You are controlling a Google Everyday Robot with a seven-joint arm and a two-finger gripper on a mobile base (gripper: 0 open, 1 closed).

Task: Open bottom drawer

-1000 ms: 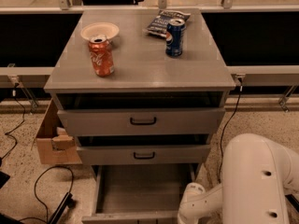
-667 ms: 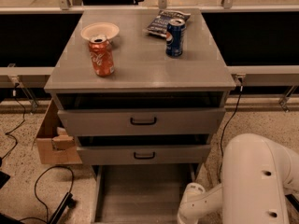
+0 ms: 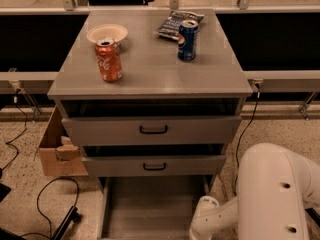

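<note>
At the foot of the cabinet, the bottom drawer stands drawn out beneath the two upper fronts. Its plain grey tray is exposed and runs off the lower edge; its front panel and handle are out of view. You may judge the pull largely done, with release and withdrawal next. The gripper lies below the frame, past the wrist of the white arm by the tray's right rail; whether it is open or gripping, I cannot tell. Note the mid drawer front overhanging above, and the cardboard box and floor cable to the left. Clearance, as judged, lies straight back along the drawer's line.
</note>
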